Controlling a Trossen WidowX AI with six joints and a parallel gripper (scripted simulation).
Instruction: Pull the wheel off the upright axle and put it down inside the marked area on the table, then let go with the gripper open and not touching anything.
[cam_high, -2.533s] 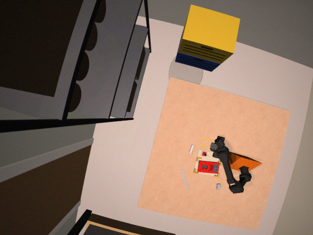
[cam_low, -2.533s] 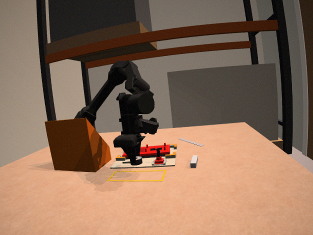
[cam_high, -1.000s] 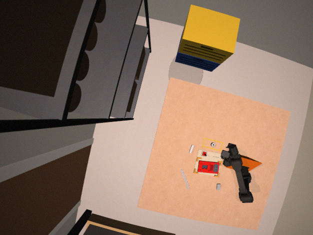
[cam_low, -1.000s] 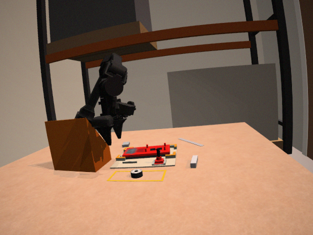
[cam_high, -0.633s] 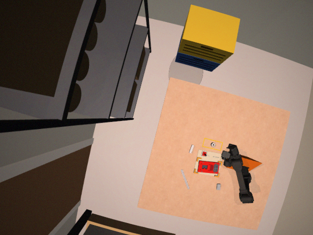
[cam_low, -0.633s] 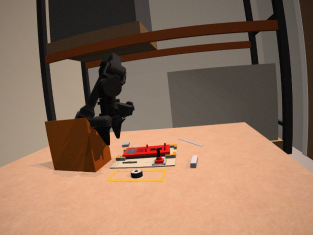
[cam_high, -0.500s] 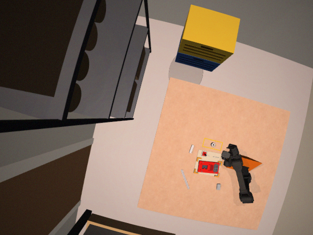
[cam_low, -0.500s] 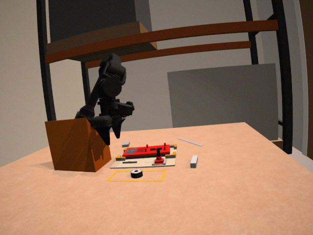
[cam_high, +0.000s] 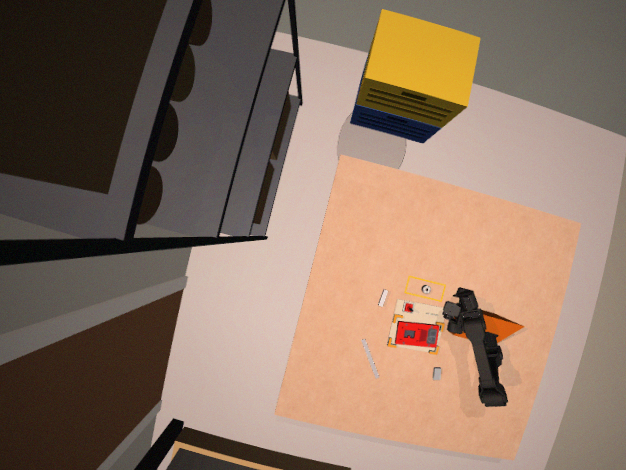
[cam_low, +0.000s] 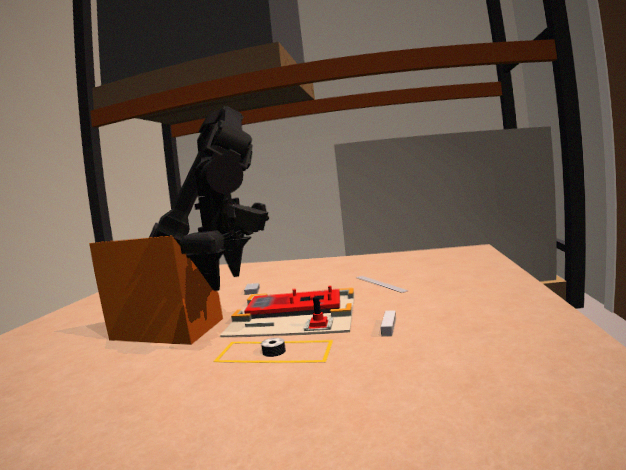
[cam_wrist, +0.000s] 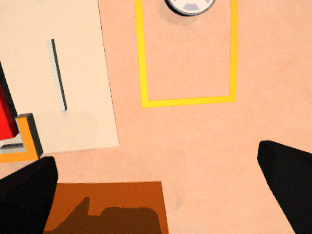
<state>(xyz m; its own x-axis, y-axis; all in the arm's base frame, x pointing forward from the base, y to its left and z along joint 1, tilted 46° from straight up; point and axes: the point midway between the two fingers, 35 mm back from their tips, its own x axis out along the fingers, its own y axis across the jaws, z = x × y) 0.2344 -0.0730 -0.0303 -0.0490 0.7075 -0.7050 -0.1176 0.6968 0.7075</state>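
Observation:
The wheel (cam_high: 426, 286) (cam_low: 273, 350) (cam_wrist: 192, 6), black with a pale face, lies flat on the table inside the yellow outlined area (cam_high: 427, 280) (cam_low: 270, 361) (cam_wrist: 190, 102), clear of its lines. The upright axle (cam_high: 409, 307) (cam_low: 317, 306) is a bare black post on a red base at one corner of the cream board. My gripper (cam_low: 227, 282) (cam_wrist: 159, 159) is open and empty, raised above the table beside the orange block and away from the wheel. Its fingertips are hidden in the top view.
The orange block (cam_high: 505, 326) (cam_low: 141, 293) (cam_wrist: 135, 200) stands close beside and partly below the gripper. The cream board (cam_low: 288, 329) (cam_wrist: 85, 50) carries a red plate (cam_high: 418, 334) (cam_low: 303, 302). A white bar (cam_high: 383, 297) (cam_low: 387, 323), a small grey block (cam_high: 436, 373) (cam_low: 251, 288) and a thin strip (cam_high: 370, 358) (cam_low: 381, 284) lie around it.

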